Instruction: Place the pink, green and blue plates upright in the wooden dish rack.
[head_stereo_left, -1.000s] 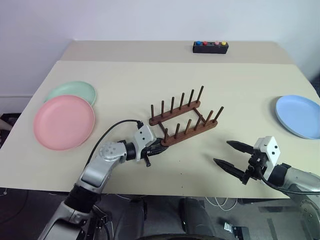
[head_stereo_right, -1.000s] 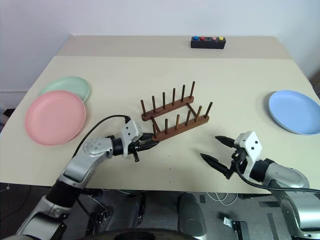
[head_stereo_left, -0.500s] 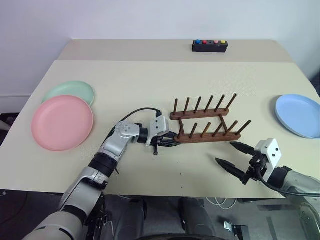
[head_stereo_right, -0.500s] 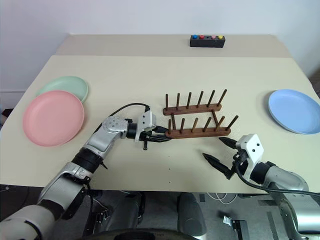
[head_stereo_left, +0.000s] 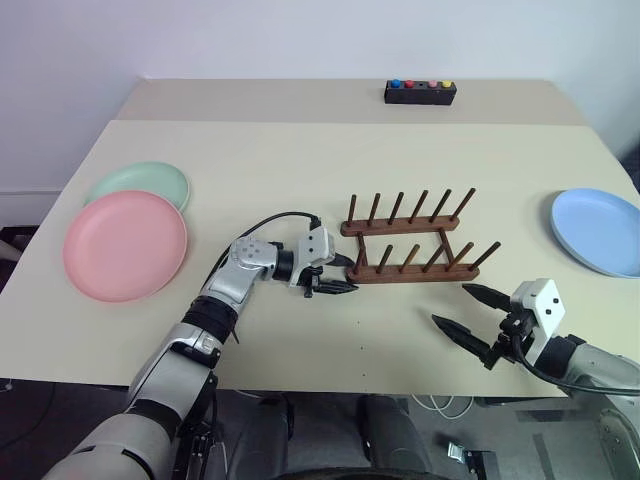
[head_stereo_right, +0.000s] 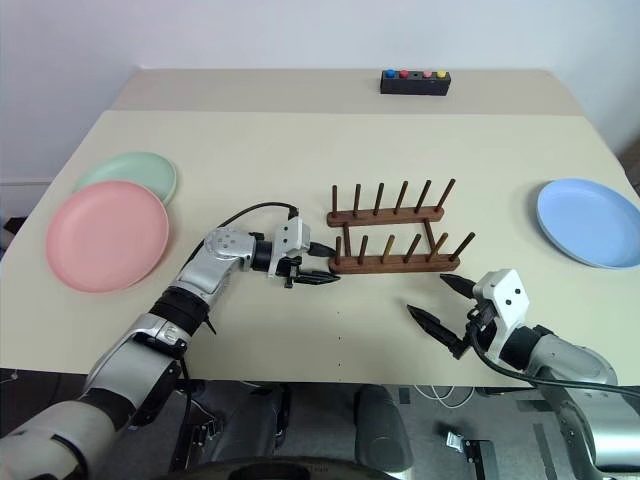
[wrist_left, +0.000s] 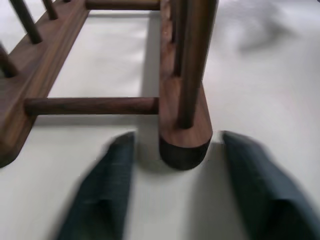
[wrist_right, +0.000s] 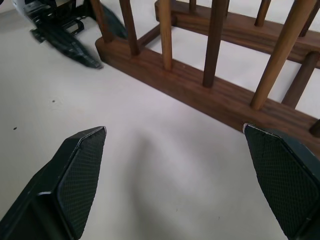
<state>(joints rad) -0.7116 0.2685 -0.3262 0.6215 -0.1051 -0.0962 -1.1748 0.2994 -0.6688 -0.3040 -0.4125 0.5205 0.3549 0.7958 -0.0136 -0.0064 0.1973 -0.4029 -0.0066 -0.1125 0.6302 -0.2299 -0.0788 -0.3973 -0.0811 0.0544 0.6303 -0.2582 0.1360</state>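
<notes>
Rack placement is what I read from this moment: the wooden dish rack (head_stereo_left: 412, 245) sits near the middle of the tabletop (head_stereo_left: 300, 170), both rails running side to side across my view, pegs upright. That orientation suits me, since plates can be dropped between the pegs from either arm.

My left tool (head_stereo_left: 335, 275) is at the rack's left end, and its fingers (wrist_left: 107, 185) are spread on either side of the near rail's rounded tip with a gap on both sides, touching nothing as far as the wrist view shows. I judge that as a let-go after positioning, so the rack stands free on its own.

My right tool (head_stereo_left: 470, 315) hangs just in front of the rack's right end, jaws wide apart and empty, pointing toward the near rail. I keep it there as a ready hand, close enough to steady the rack if needed.

No plate is in the rack yet. The pink plate (head_stereo_left: 125, 245) lies flat at the far left, overlapping the green plate (head_stereo_left: 140, 182) behind it; that stacking means pink must come off first. The blue plate (head_stereo_left: 598, 230) lies flat at the right edge, well apart from the rack and nearest my right arm. A small black box with coloured buttons (head_stereo_left: 421, 93) sits at the back, out of the way.
</notes>
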